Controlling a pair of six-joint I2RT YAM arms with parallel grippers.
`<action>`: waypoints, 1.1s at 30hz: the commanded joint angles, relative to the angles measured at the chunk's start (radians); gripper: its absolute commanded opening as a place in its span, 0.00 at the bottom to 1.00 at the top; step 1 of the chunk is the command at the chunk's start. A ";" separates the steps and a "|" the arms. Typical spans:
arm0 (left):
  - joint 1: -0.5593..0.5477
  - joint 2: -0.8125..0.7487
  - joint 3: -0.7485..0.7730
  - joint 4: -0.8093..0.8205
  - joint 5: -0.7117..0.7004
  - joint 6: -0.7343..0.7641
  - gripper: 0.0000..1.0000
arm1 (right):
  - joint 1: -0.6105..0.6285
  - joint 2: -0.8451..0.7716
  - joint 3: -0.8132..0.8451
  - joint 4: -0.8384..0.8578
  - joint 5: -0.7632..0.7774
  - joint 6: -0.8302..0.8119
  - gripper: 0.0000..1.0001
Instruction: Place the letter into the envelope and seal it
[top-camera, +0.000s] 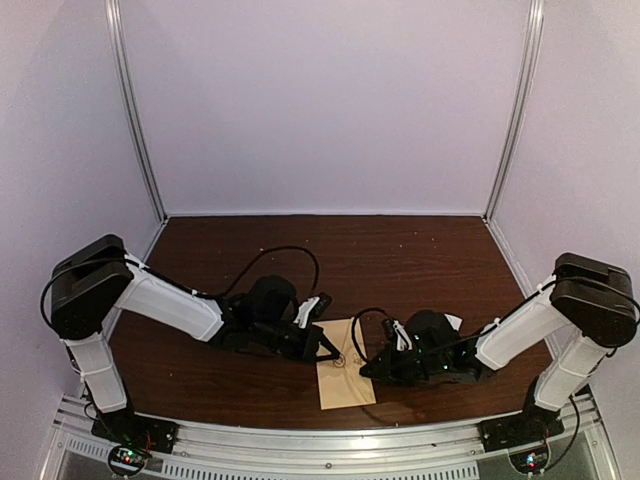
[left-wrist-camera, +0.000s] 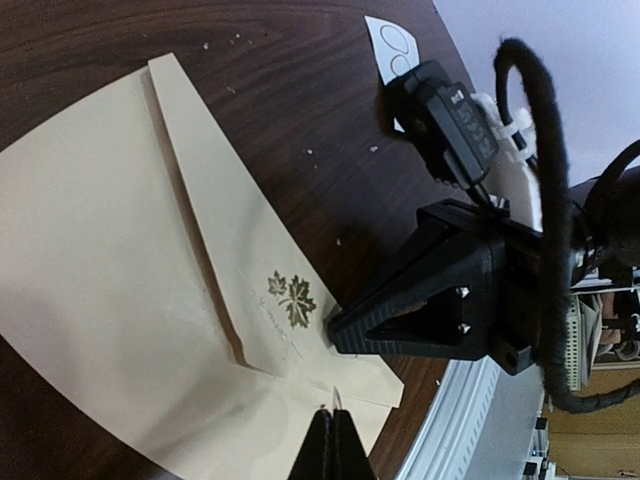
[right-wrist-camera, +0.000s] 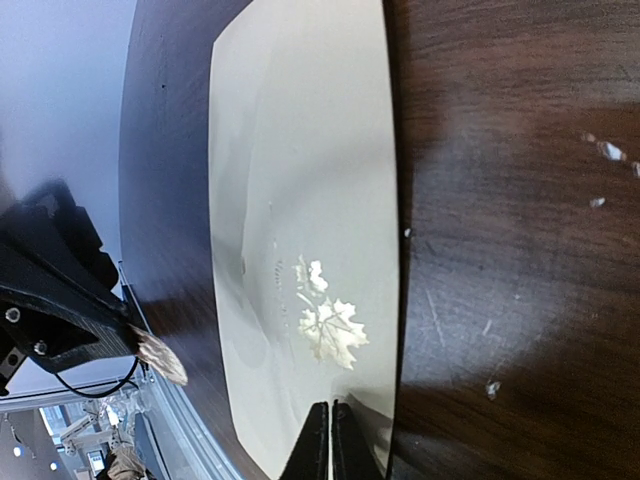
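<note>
The tan envelope (top-camera: 345, 385) lies flat between the arms, near the table's front edge. Its flap (left-wrist-camera: 230, 230) is folded down, with a gold maple leaf (left-wrist-camera: 292, 298) near the tip. It also shows in the right wrist view (right-wrist-camera: 300, 150). My right gripper (top-camera: 366, 368) is shut, its tip (left-wrist-camera: 335, 335) resting on the flap beside the leaf (right-wrist-camera: 330, 420). My left gripper (top-camera: 333, 352) is shut just above the envelope's middle. It pinches a small thin tan sticker (right-wrist-camera: 162, 360). The letter is not visible.
A white sticker card (left-wrist-camera: 395, 50) with round outlines lies on the dark wood table (top-camera: 400, 250) beyond the right gripper. The metal front rail (top-camera: 330, 445) runs just below the envelope. Pale walls close in the sides and back.
</note>
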 joint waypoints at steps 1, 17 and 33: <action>-0.018 0.039 0.043 0.055 -0.051 0.032 0.00 | 0.006 0.022 -0.001 -0.053 0.042 0.001 0.03; -0.021 0.099 0.071 0.005 -0.150 0.065 0.00 | 0.006 0.045 0.007 -0.039 0.029 0.000 0.03; -0.022 0.123 0.079 -0.060 -0.202 0.104 0.00 | 0.006 0.049 0.010 -0.033 0.024 0.003 0.03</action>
